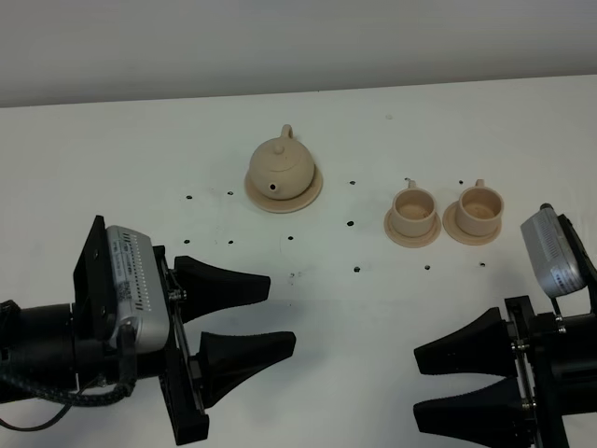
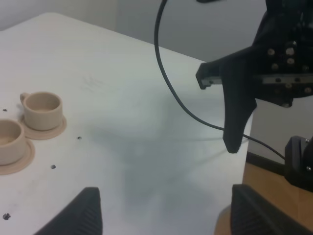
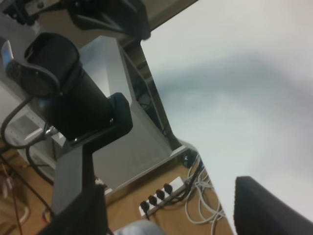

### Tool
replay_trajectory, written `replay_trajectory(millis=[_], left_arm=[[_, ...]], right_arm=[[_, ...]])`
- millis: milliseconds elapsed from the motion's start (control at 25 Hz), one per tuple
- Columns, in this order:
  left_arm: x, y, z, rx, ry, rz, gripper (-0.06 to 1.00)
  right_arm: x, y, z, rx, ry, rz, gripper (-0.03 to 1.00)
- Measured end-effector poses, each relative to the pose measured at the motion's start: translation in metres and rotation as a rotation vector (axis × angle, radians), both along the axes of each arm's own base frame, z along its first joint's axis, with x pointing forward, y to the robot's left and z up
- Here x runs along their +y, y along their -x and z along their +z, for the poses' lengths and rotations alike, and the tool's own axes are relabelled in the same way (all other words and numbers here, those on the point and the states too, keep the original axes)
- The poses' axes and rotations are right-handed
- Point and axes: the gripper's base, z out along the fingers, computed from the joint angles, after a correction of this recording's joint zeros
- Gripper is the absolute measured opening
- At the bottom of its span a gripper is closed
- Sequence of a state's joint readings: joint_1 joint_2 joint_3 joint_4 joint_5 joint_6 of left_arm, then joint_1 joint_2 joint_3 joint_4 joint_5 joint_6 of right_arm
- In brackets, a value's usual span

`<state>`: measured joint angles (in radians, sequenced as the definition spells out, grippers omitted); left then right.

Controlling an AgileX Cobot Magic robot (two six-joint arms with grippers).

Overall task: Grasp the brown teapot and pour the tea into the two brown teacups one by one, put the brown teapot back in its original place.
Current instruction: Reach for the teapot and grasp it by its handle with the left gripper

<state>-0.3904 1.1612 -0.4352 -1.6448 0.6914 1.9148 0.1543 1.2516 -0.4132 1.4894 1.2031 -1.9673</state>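
The brown teapot [image 1: 281, 166] stands upright with its lid on, resting on its wide tan saucer [image 1: 313, 190] at the back of the white table. Right of it, the two brown teacups [image 1: 413, 203] [image 1: 481, 205] each sit on a small saucer; in the left wrist view they are the far teacup [image 2: 43, 108] and the near teacup [image 2: 8, 141]. The tea is hidden. My left gripper [image 1: 280, 315] hovers open and empty at the front left, well short of the teapot. My right gripper [image 1: 418, 387] is open and empty at the front right, in front of the cups.
The white table [image 1: 373, 299] is dotted with small dark holes. In the left wrist view a black cable [image 2: 166, 78] loops over the table's far edge beside the right arm [image 2: 237, 107]. The right wrist view shows a power strip [image 3: 159, 199] on the floor below the table.
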Motion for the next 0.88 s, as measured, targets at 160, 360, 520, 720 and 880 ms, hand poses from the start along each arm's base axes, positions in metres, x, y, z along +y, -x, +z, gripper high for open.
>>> replay_trajectory(millis=[160,360,520,720,880], left_arm=[[-0.001,-0.005,0.006,0.006,-0.003,0.017,0.57],[-0.001,-0.014,0.015,-0.008,-0.016,0.067,0.57],[0.001,-0.02,0.017,0.003,-0.036,0.127,0.57],[0.007,-0.027,0.013,0.019,-0.081,0.235,0.57],[0.009,-0.031,0.012,0.026,-0.094,0.286,0.57]], right_arm=[[0.0,-0.005,0.004,-0.011,0.009,-0.026,0.54],[-0.004,-0.011,0.014,-0.048,0.059,-0.141,0.54],[-0.008,-0.013,0.028,-0.084,0.072,-0.236,0.54],[-0.016,-0.019,0.038,-0.082,0.102,-0.425,0.54],[-0.023,-0.02,0.044,-0.063,0.096,-0.54,0.54]])
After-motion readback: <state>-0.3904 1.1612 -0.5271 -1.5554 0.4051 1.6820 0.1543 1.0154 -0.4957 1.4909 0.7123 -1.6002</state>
